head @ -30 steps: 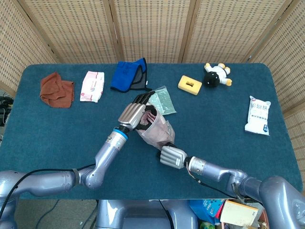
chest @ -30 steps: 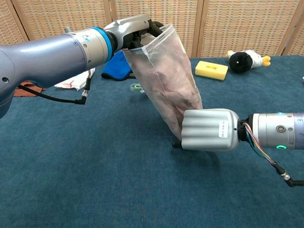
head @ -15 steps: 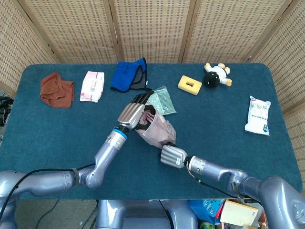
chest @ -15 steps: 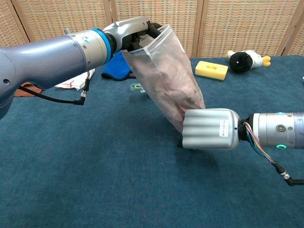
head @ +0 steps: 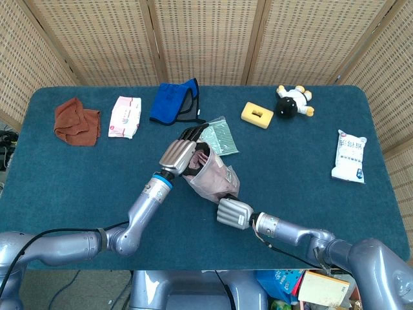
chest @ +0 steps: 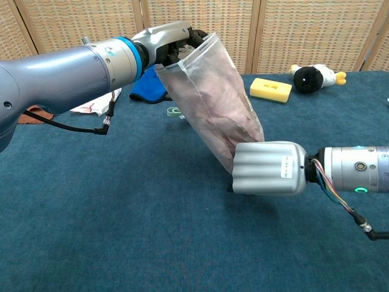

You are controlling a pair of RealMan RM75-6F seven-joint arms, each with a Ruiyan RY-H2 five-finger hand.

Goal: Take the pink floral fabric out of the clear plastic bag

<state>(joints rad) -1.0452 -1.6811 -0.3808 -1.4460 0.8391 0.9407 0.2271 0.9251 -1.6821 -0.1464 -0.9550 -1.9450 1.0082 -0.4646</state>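
Clear plastic bag [chest: 213,103] hangs tilted between my two hands above the blue tabletop [head: 310,168], with the pink floral fabric [chest: 228,125] bunched inside it. My left hand [head: 181,154] grips the bag's open top edge, fingers curled into the mouth. My right hand [chest: 267,168] is closed around the bag's lower end, just off the table. Behind the bag lies a green packet [head: 222,137].
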